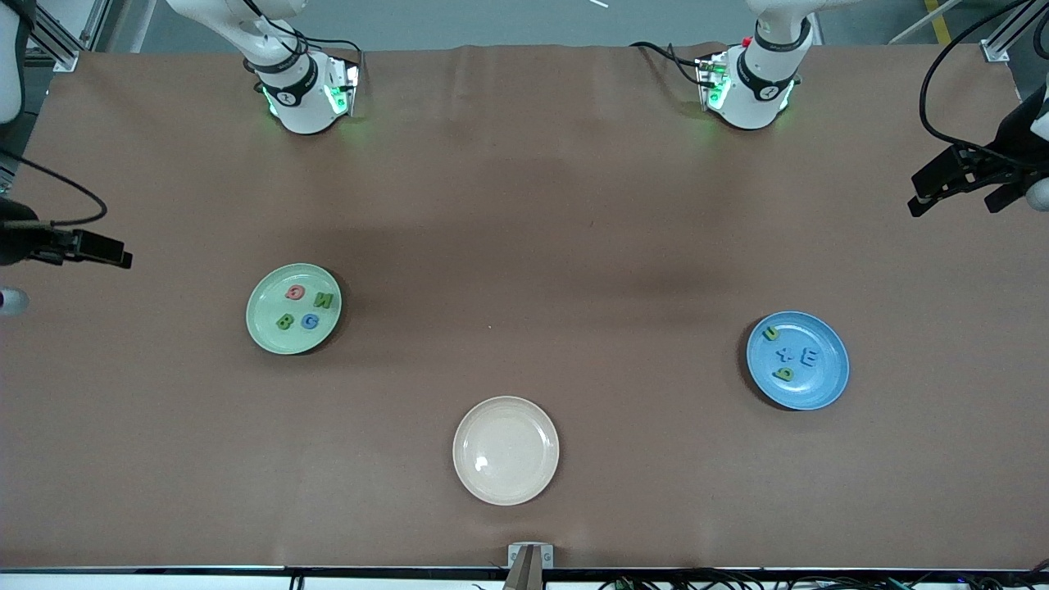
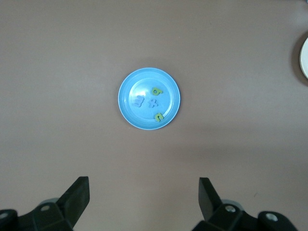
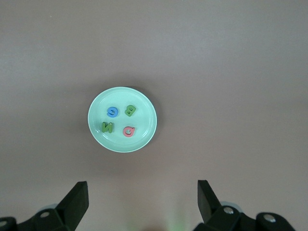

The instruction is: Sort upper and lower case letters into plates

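Note:
The mint green plate (image 1: pixel 264 305) (image 3: pixel 144 115) lies toward the right arm's end of the table and holds several letters: a red one (image 1: pixel 295 292) (image 3: pixel 128 131), a green N (image 1: pixel 324 300), a green B (image 1: pixel 284 321) and a blue G (image 1: pixel 309 321). Toward the left arm's end lies the blue plate (image 1: pixel 826 383) (image 2: pixel 144 81), with two green letters (image 1: pixel 771 333) (image 2: pixel 156 91) and two blue ones (image 1: pixel 809 356) in it. My left gripper (image 1: pixel 951 203) (image 2: pixel 144 192) hangs open and empty high beside the blue plate. My right gripper (image 1: pixel 115 252) (image 3: pixel 143 195) hangs open and empty high beside the green plate.
An empty cream plate (image 1: pixel 506 450) sits near the table's front edge, midway between the two other plates; its rim (image 2: pixel 305 57) shows in the left wrist view. Brown table cover (image 1: pixel 524 246) spreads between the plates and the arm bases.

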{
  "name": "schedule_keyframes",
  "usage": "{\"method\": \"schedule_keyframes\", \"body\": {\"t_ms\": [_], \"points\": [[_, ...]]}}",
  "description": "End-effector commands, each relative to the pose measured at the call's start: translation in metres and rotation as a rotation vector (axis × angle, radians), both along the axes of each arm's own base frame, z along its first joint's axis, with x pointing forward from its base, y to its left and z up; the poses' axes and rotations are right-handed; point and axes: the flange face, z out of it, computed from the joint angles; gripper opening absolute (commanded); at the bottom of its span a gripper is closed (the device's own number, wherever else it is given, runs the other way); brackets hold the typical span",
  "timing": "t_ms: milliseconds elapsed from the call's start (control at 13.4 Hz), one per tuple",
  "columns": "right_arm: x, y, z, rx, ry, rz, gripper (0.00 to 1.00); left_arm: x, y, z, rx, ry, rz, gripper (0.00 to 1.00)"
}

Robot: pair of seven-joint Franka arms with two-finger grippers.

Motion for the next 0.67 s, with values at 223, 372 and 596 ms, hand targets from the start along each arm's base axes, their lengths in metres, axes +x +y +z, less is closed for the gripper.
{"method": "schedule_keyframes", "body": {"t_ms": [223, 372, 596], "points": [[-0.054, 0.0, 0.03, 0.014, -0.06, 0.01, 1.0, -0.008, 0.001, 0.007, 0.009, 0.016, -0.021, 1.0], [-0.06, 0.0, 0.038, 0.013, -0.075, 0.01, 1.0, -0.009, 0.002, 0.003, 0.009, 0.04, -0.022, 1.0], [-0.067, 0.001, 0.047, 0.013, -0.092, 0.011, 1.0, -0.004, 0.002, -0.002, 0.004, 0.04, -0.015, 1.0]]}}
